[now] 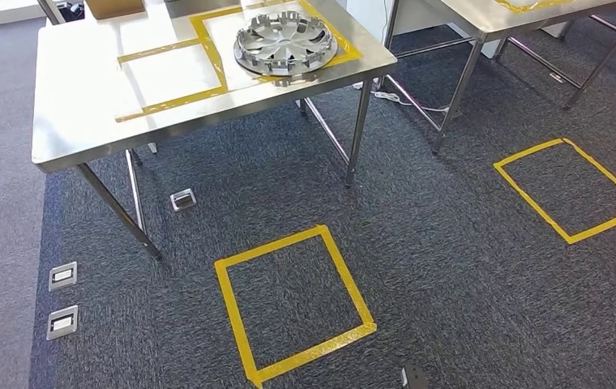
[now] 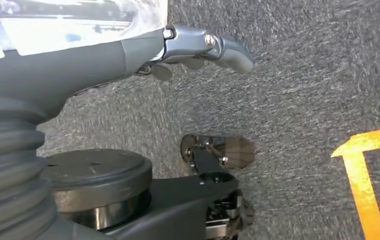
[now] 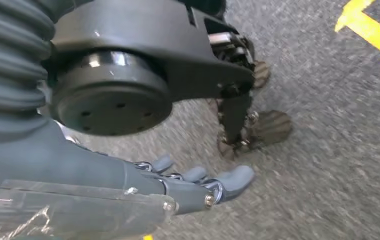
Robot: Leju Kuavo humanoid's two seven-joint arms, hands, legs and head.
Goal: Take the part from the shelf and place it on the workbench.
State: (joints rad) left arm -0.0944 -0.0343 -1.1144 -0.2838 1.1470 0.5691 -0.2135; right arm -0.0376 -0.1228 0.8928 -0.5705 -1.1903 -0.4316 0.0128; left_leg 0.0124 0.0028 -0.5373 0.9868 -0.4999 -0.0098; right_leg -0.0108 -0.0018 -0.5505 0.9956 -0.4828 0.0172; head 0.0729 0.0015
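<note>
**Part on the bench, both hands hanging free**

Seemingly the job is finished or close to it: one silver wheel-cover part [image 1: 285, 42] lies flat on the steel workbench [image 1: 78, 121], inside a yellow tape frame [image 1: 207, 49] near the far right corner. No shelf is in sight, so whether another part waits cannot be told. The left hand [image 2: 198, 50] hangs over the carpet, fingers fairly straight and holding nothing. The right hand [image 3: 198, 182] likewise hangs empty, fingers loosely extended. Counted: one part, two steel tables, two yellow floor squares [image 1: 293, 304], three floor outlet plates [image 1: 62, 275].
</note>
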